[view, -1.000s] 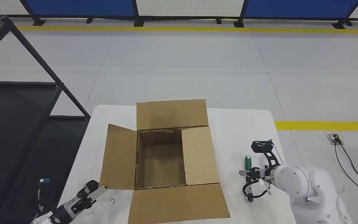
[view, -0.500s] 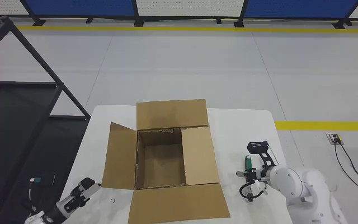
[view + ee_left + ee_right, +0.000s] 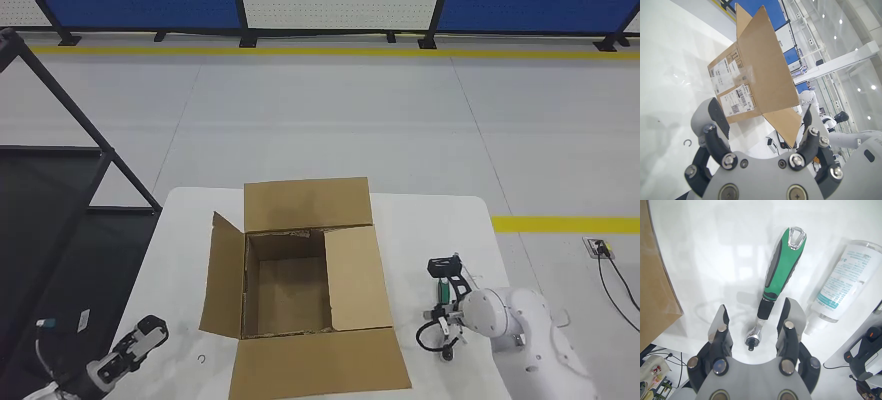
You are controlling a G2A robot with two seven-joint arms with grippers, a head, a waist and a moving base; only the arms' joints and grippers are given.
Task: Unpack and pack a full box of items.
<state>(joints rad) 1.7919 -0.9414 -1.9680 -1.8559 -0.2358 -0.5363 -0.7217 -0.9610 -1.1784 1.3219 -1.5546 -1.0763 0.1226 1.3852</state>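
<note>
An open cardboard box (image 3: pixel 290 285) stands mid-table with its flaps spread and bare cardboard showing at its bottom. In the left wrist view the box (image 3: pixel 753 75) has labels on its side. My left gripper (image 3: pixel 762 113) is open and holds nothing; it sits near the table's front left corner (image 3: pixel 148 332), apart from the box. A green-handled ratchet wrench (image 3: pixel 783 266) lies on the table right of the box (image 3: pixel 443 293). My right gripper (image 3: pixel 755 309) is open just above it, its fingers on either side of the wrench's metal neck.
A clear bottle with a white label (image 3: pixel 844 279) lies on its side close beside the wrench. A small C-shaped ring (image 3: pixel 687 142) lies on the table near the left gripper. The box's right flap (image 3: pixel 655 275) is close to the right gripper.
The left gripper has drawn back toward the front left corner, and the box's left flap has swung up. The right gripper has shifted left over the wrench.
</note>
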